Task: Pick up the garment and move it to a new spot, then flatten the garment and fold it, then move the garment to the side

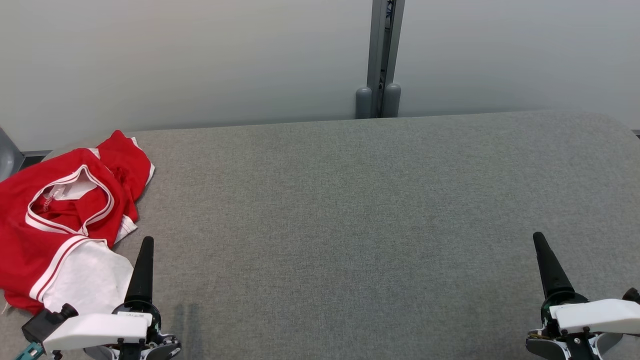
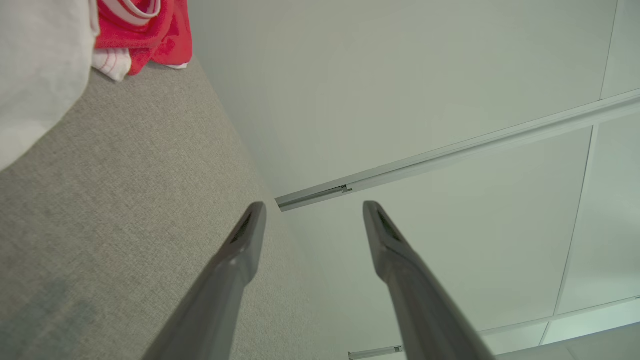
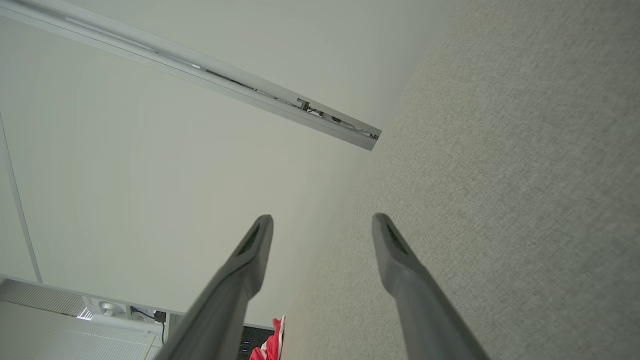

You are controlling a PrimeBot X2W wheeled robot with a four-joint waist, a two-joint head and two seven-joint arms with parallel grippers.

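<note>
Head view: crumpled garment [image 1: 60, 220] beside, maybe touching, left tool [image 2: 311, 207].

- Surface [image 1: 350, 225]: grey fabric top, bare across centre and right; free passage from near edge to far edge.
- Garment [image 1: 60, 220]: red-and-white crumpled heap at the surface's left edge; the one obstacle lying on it, just beside the left end effector [image 2: 312, 207].
- Wall panels [image 1: 200, 60]: pale, upright behind the far edge; they bound reach that way.
- Post [image 1: 382, 55]: grey metal upright between the panels, two rounded feet at the far edge.
- Right end effector [image 3: 322, 220]: near right, fingers spread, open fabric all round.
</note>
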